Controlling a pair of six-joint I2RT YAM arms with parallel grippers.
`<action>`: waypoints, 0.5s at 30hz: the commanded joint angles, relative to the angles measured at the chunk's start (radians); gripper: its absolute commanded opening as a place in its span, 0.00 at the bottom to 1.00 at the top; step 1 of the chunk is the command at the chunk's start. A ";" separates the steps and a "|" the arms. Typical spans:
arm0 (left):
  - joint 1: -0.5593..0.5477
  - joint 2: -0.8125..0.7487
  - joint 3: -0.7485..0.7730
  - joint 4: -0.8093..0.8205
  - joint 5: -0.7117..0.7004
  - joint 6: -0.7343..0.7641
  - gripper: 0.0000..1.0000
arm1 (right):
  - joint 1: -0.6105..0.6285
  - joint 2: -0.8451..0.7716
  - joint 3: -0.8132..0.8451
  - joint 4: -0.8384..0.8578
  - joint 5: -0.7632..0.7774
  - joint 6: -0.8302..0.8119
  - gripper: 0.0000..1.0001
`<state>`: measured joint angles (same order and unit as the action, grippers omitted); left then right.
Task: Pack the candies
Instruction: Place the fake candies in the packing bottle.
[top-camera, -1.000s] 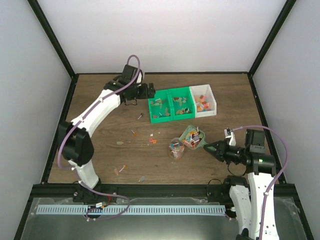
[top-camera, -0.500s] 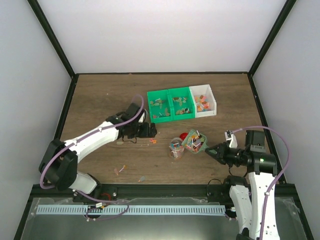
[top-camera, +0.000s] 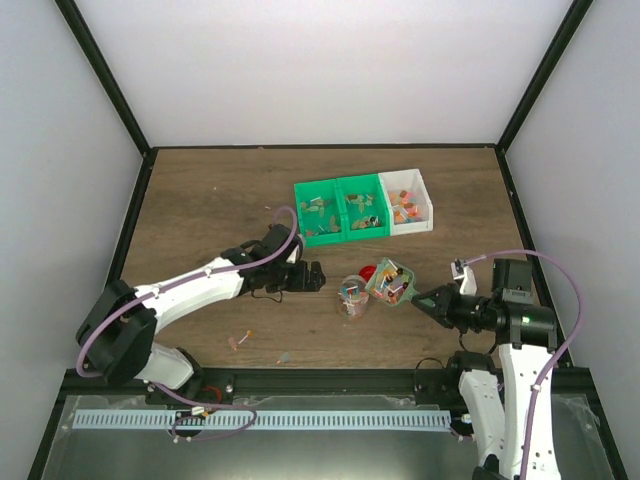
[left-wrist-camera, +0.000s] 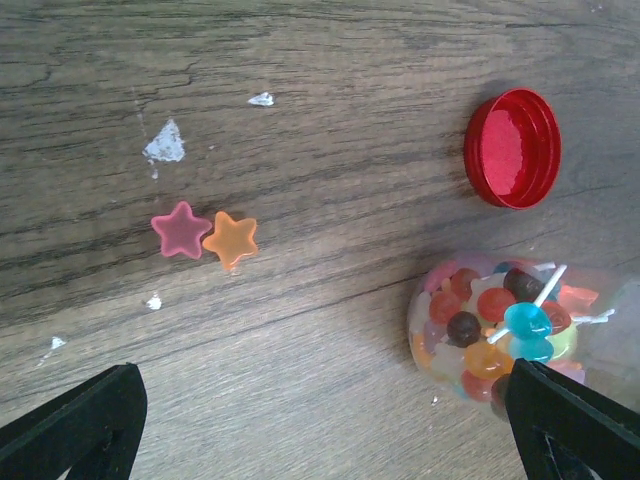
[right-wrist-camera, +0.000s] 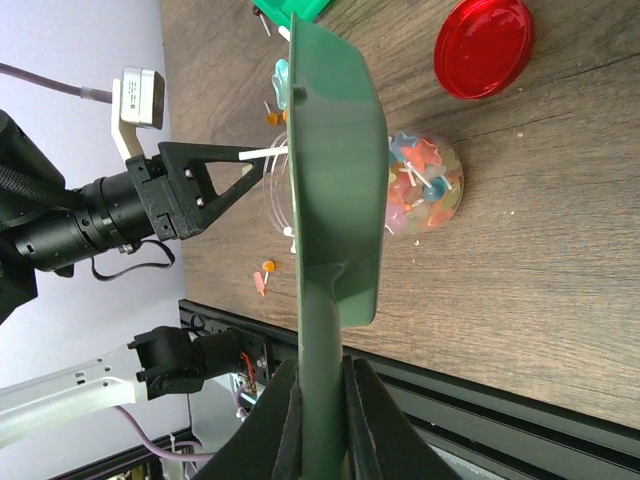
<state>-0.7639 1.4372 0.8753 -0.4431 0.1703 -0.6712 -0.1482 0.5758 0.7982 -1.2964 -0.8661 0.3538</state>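
The candies (left-wrist-camera: 478, 332) lay mostly heaped in the clear jar (left-wrist-camera: 500, 335), with lollipop sticks poking out among them. The jar stood just beside one finger (left-wrist-camera: 575, 430) of the left gripper (top-camera: 308, 278), at the edge of its open span. That gripper's jaws were spread fully apart, low over the table (left-wrist-camera: 330, 330), and held nothing. Ahead of it, nearer its other finger, a pink star (left-wrist-camera: 180, 229) and an orange star (left-wrist-camera: 232, 238) lay touching each other on the wood. The red lid (left-wrist-camera: 512, 147) lay open side up, further ahead of the gripper than the jar and apart from it.

On the far side of the jar from the left gripper, more candies sat in the green scoop (top-camera: 390, 283), whose bowl was just beside the jar's mouth. The right gripper (right-wrist-camera: 320, 420) was clamped on the scoop's handle, its fingers pressed to both sides. From its wrist view the scoop showed edge-on, with the jar and lid past it.

Well beyond both grippers stood the bins (top-camera: 340, 210), two green and one white, with candies in each. A few loose sweets (top-camera: 238, 340) lay behind the left gripper, towards its arm's base.
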 joint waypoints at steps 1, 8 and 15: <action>-0.008 0.025 0.026 0.043 0.024 -0.020 1.00 | -0.009 -0.012 0.038 0.000 -0.011 -0.022 0.01; -0.012 0.027 0.016 0.042 0.028 -0.018 1.00 | -0.008 -0.040 0.007 -0.003 -0.042 -0.016 0.01; -0.014 0.019 0.007 0.041 0.028 -0.022 1.00 | -0.007 -0.048 -0.018 0.062 -0.101 0.040 0.01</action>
<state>-0.7704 1.4605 0.8806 -0.4202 0.1886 -0.6811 -0.1482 0.5476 0.7940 -1.2907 -0.8940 0.3603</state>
